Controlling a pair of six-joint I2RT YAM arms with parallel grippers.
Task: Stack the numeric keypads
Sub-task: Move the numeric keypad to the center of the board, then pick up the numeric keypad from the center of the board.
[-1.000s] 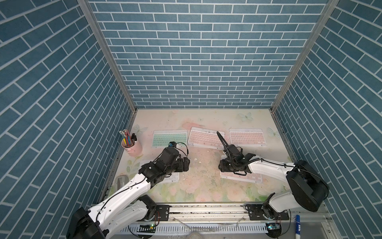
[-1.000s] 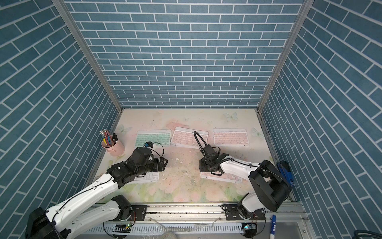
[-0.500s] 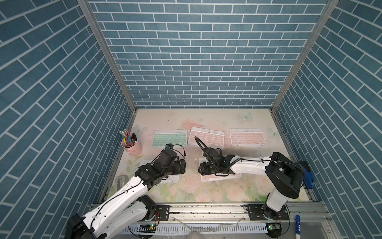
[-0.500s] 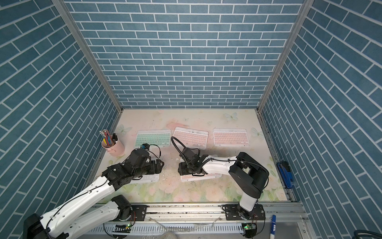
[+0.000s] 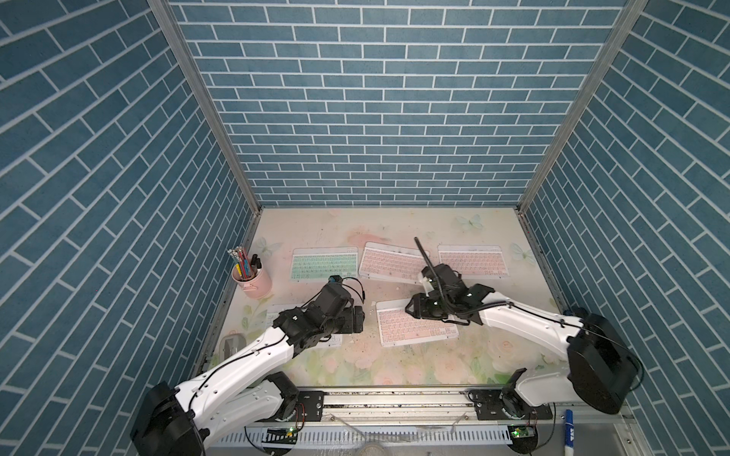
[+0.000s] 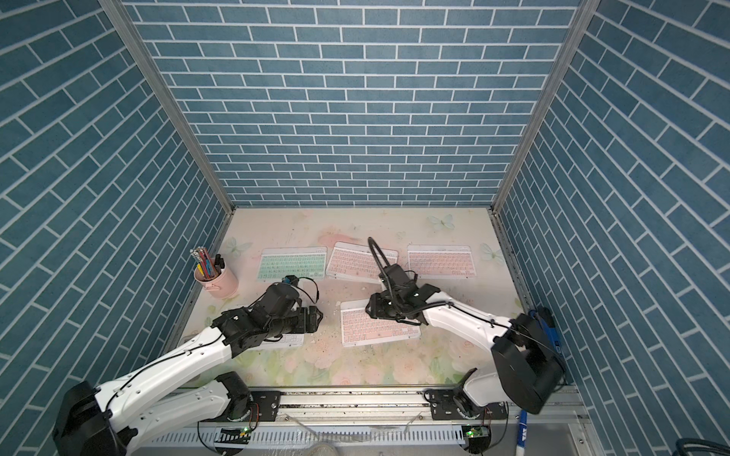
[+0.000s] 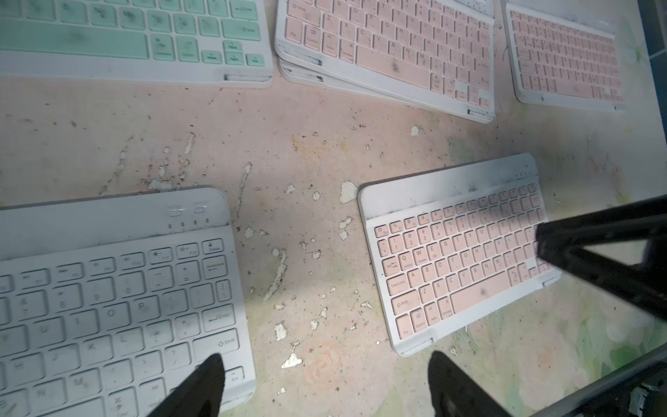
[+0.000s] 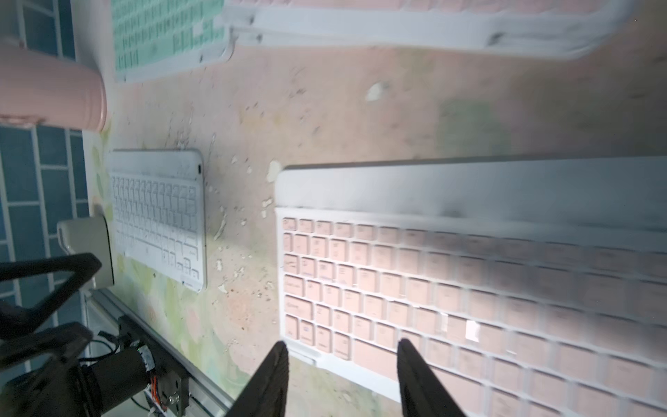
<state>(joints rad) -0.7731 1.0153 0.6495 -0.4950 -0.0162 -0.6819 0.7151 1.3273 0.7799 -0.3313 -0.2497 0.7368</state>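
In both top views, a thin white-framed keypad with pink keys (image 5: 411, 329) is seen flat on the floral table (image 5: 395, 367) near the middle, its back edge covered by the right gripper (image 5: 412, 311). In the left wrist view, the left gripper (image 7: 326, 382) is shown spread and empty beside a white-keyed keypad (image 7: 108, 296), and a two-high pile of pink-keyed keypads (image 7: 389, 47) lies farther back. In the blurred right wrist view, the right jaws are seen parted over the pink keypad's corner, with nothing pinched. A pick-up is judged to be in hand. An edge grip and a lift onto the pile are called for next.
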